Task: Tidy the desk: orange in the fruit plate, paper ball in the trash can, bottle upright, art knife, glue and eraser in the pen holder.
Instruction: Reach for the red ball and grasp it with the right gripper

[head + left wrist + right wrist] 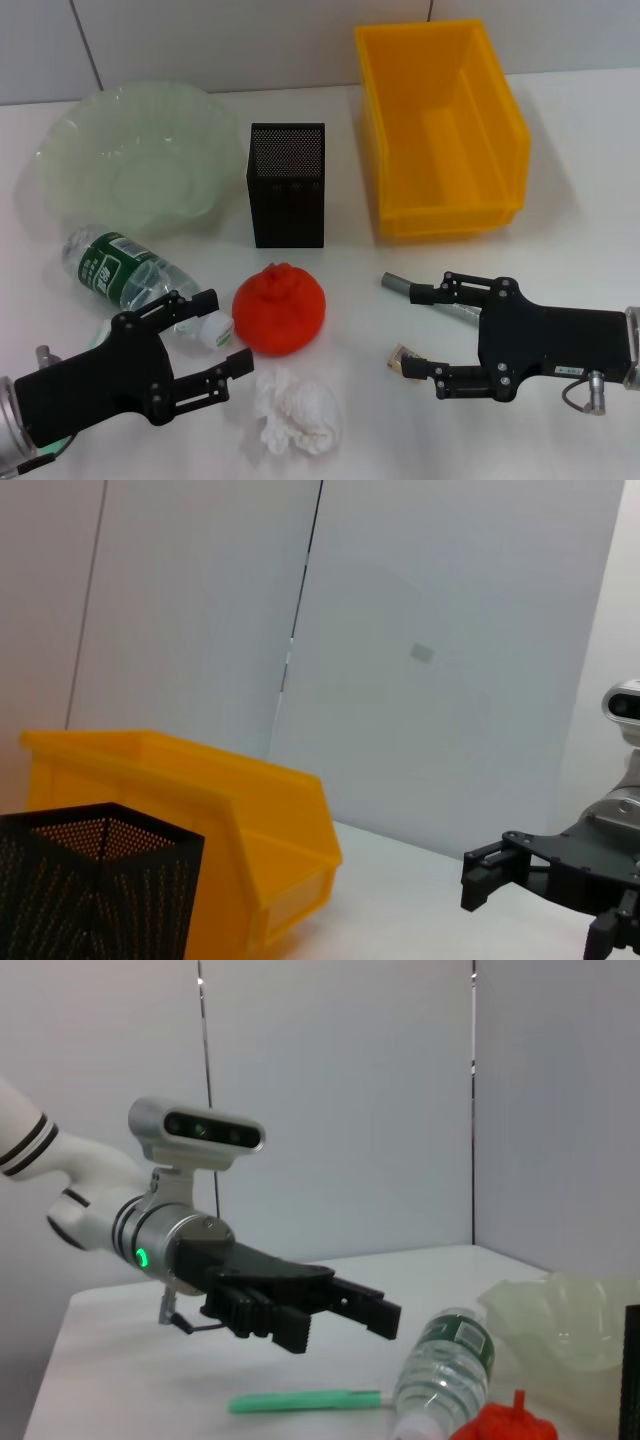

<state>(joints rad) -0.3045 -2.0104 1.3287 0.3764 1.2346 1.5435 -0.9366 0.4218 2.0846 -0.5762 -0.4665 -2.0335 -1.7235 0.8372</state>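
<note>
Head view. The left pincer [212, 338] hovers wide and empty, one finger over the cap end of the lying bottle [125, 277]. The orange [280, 309] sits just beside that cap, and the paper ball [297, 411] lies near the orange, toward the robot. The right pincer [422, 330] is spread wide around a grey tube [398, 285] and the eraser [404, 359]. At the far side of the bench [580, 180] stand the plate [135, 160], pen holder [287, 185] and trash can [440, 125].

Head looks down; low wrist views face opposite ways.
</note>
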